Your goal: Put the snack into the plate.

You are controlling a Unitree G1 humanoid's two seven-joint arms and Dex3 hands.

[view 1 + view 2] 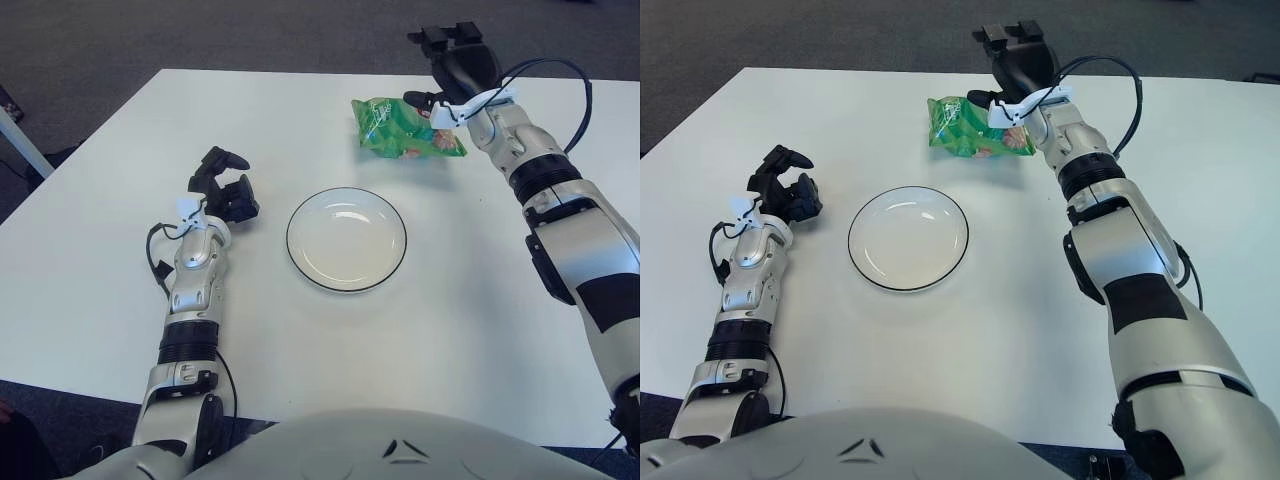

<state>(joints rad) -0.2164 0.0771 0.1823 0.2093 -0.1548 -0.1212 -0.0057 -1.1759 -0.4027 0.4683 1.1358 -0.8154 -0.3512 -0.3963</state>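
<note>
The snack is a green bag lying on the white table beyond the plate. The plate is white with a dark rim, empty, at the table's middle. My right hand is at the bag's right end. Its fingers are spread and point away over the far edge, while its thumb sits at the bag's top right corner. I cannot see a closed grasp on the bag. My left hand shows to the left of the plate, with relaxed fingers that hold nothing.
The white table ends just behind the bag, with dark carpet beyond. A black cable loops off my right forearm. A white table leg or post stands at the far left.
</note>
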